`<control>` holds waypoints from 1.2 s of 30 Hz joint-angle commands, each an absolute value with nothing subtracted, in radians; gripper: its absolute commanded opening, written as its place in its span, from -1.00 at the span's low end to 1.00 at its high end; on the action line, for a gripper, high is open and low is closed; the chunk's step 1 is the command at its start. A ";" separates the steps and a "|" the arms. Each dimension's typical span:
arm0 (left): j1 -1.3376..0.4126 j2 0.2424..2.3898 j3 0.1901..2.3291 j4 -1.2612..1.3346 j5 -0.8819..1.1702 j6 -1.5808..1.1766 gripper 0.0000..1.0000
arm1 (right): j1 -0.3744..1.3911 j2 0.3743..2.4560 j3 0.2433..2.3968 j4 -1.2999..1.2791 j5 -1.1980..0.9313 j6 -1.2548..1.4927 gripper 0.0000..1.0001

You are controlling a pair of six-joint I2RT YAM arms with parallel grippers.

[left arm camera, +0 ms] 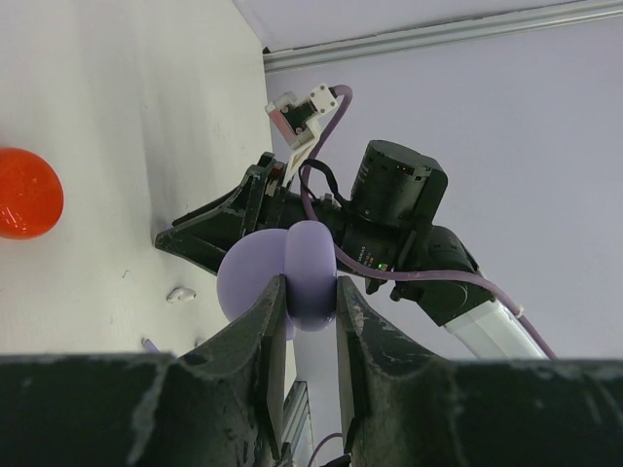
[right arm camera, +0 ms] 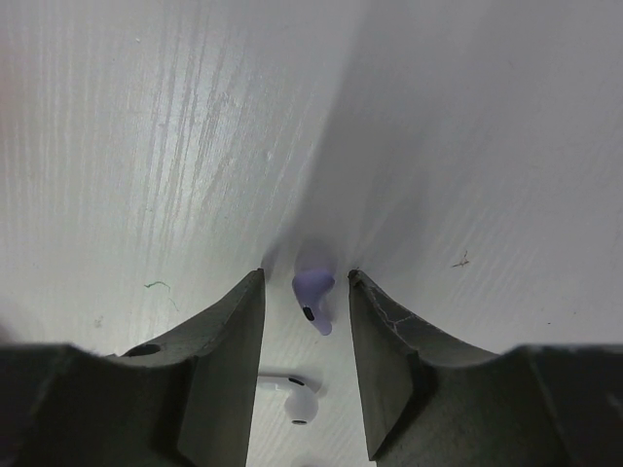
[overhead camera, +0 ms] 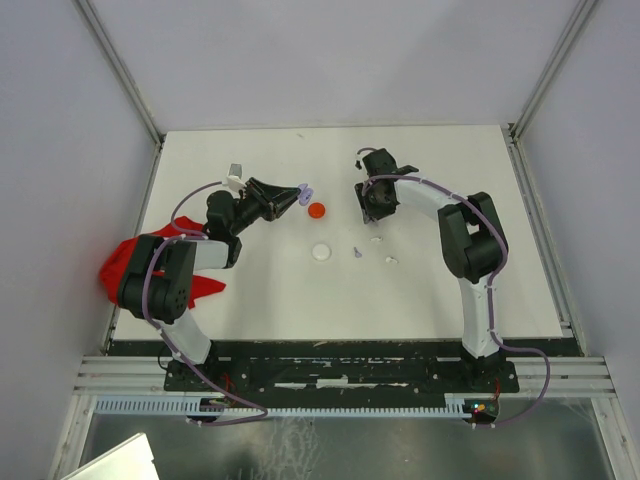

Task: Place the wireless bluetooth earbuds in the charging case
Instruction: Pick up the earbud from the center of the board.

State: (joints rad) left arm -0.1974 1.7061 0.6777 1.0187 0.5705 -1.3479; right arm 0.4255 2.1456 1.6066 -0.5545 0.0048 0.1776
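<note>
Left jaws: closed on the lilac charging case (left arm camera: 311,258).
Right jaws: partly apart, set astride the lilac earbud (right arm camera: 313,292) on the bench (right arm camera: 146,146).
White earbud (right arm camera: 292,394): laid just beside it.

There is a lilac charging case (left arm camera: 311,272), a lilac earbud (right arm camera: 313,290), a white earbud (right arm camera: 295,395) — and a red disc (overhead camera: 317,210).

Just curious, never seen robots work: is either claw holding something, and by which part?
The left gripper pinches the lilac charging case by the edge of one half. The right gripper holds nothing yet: its open jaws straddle a lilac earbud without touching.
</note>
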 commanded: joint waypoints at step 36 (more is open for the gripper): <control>-0.186 1.667 0.673 1.051 0.577 -1.362 -0.94 | 0.424 2.156 1.663 -0.571 0.017 0.174 -0.58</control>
